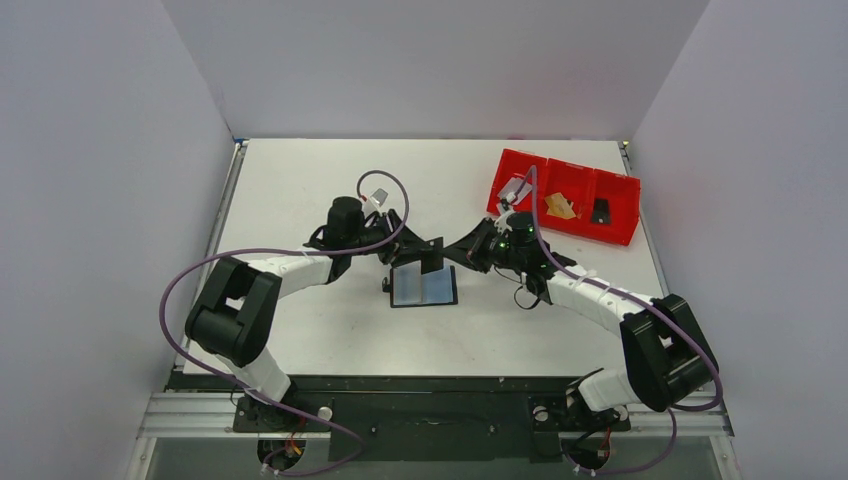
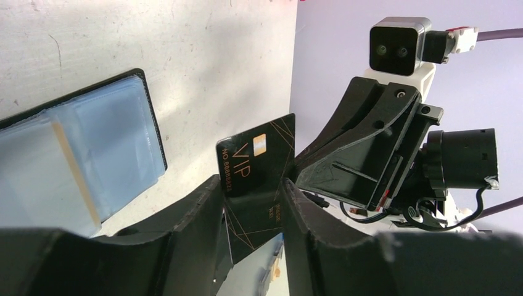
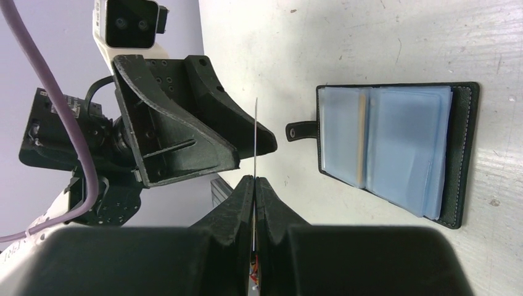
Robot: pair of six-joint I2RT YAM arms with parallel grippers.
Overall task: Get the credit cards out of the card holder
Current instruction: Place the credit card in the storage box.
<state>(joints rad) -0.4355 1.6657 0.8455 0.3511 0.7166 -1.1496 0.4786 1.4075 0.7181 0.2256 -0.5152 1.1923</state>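
Observation:
The card holder [image 1: 424, 287] lies open on the table, its bluish sleeves facing up; it also shows in the left wrist view [image 2: 105, 154] and the right wrist view [image 3: 395, 148]. A tan card edge [image 3: 362, 139] shows inside a sleeve. A black VIP card [image 2: 256, 163] hangs in the air just above the holder [image 1: 432, 258]. My right gripper [image 3: 254, 179] is shut on its edge. My left gripper [image 2: 251, 180] is open, its fingers standing apart on either side of the card.
A red three-compartment tray [image 1: 628, 225] sits at the back right, holding a gold card [image 1: 560, 207] and a black card [image 1: 600, 211]. White walls close in the table on three sides.

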